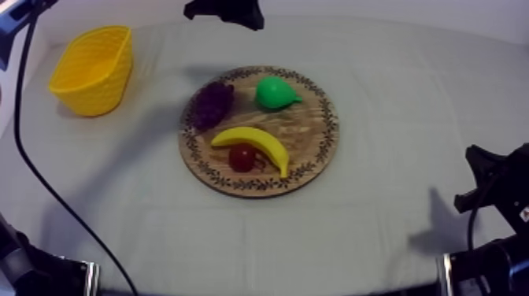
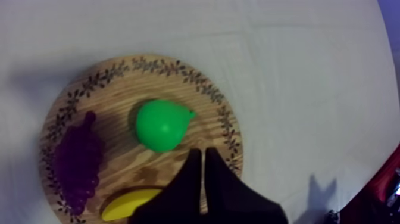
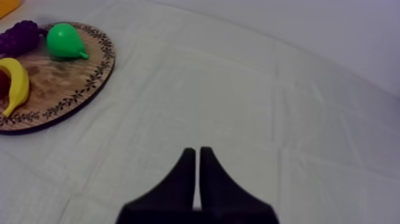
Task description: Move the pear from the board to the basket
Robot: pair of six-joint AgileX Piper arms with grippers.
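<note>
Our left pincer (image 2: pixel 203 155), tips together, hovers by the pear (image 2: pixel 161 124) on the wooden board (image 2: pixel 118 98); right pincer (image 3: pixel 197 151) also together.

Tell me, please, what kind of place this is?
Probably a robot test table, not a kitchen. A plain grey-white cloth covers it, toy fruit such as the pear lies on a wooden board, and the left gripper hangs shut above that board.
</note>
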